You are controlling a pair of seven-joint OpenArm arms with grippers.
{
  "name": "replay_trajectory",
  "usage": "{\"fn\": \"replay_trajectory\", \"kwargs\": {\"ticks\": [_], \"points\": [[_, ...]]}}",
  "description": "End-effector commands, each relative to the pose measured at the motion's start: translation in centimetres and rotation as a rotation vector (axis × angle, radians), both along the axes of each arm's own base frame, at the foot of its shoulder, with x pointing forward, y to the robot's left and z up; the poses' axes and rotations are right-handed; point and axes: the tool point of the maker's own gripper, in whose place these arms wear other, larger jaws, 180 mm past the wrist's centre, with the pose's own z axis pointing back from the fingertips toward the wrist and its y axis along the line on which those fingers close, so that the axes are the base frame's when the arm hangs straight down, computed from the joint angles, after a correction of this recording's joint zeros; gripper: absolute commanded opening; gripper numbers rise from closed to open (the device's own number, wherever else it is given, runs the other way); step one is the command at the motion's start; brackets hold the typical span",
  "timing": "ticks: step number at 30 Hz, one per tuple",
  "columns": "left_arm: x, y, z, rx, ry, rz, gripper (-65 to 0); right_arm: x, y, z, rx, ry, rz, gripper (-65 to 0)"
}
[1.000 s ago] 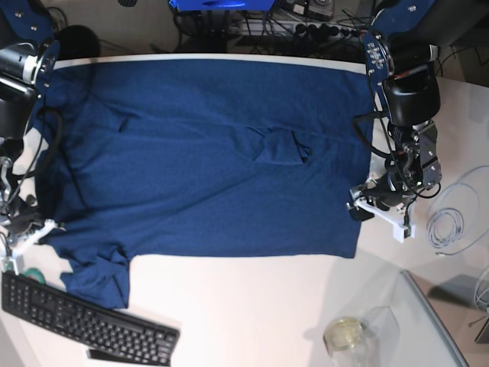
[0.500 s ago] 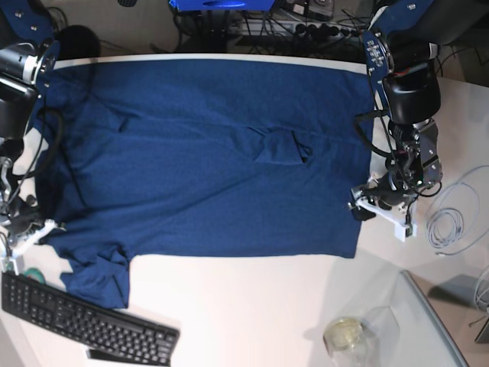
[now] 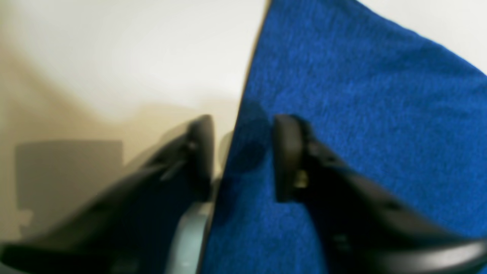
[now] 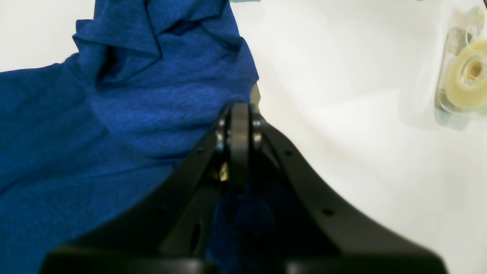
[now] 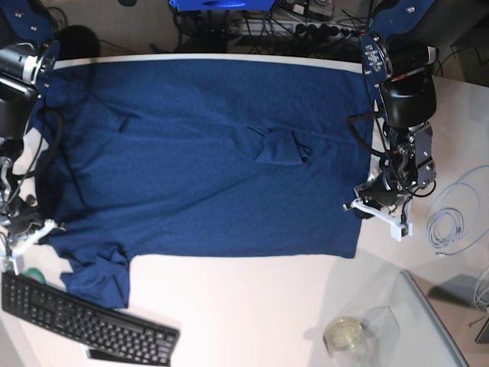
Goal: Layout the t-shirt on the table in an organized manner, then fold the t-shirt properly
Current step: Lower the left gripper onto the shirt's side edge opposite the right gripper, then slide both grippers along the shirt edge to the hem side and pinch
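left gripper (image 3: 241,152) parted (partly), right gripper (image 4: 239,125) closed

Tangled cables (image 5: 306,27) clutter the floor behind.

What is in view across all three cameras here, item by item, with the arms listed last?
dark navy blue soft fabric t-shirt: one, navy, spread flat over the far half of the table, one wrinkle near its middle, near sleeve bunched.
wide white smooth table: one, white, under everything.
black keyboard: one, black, near corner beside the bunched sleeve.
clear tape dispenser with yellowish roll: one, clear and yellowish, near edge.
coiled white cable: one, white, beyond the left arm.
left gripper: one, black, jaws apart astride the shirt's hem edge.
right gripper: one, black, jaws shut at the shirt's edge by the bunched sleeve; whether cloth is pinched is unclear.
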Motion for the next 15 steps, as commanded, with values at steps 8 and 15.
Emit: {"fn": "replay_trajectory", "kwargs": {"ticks": [8, 15], "points": [[0.3, 0.5, 0.5, 0.008, 0.0, -0.004, -65.0, 1.5, -1.0, 2.2, -0.016, -0.068, -0.008, -64.8], [1.0, 0.7, 1.7, 0.017, -0.032, -0.005, -65.0, 1.5, -1.0, 2.2, -0.016, -0.068, -0.008, -64.8]]}}
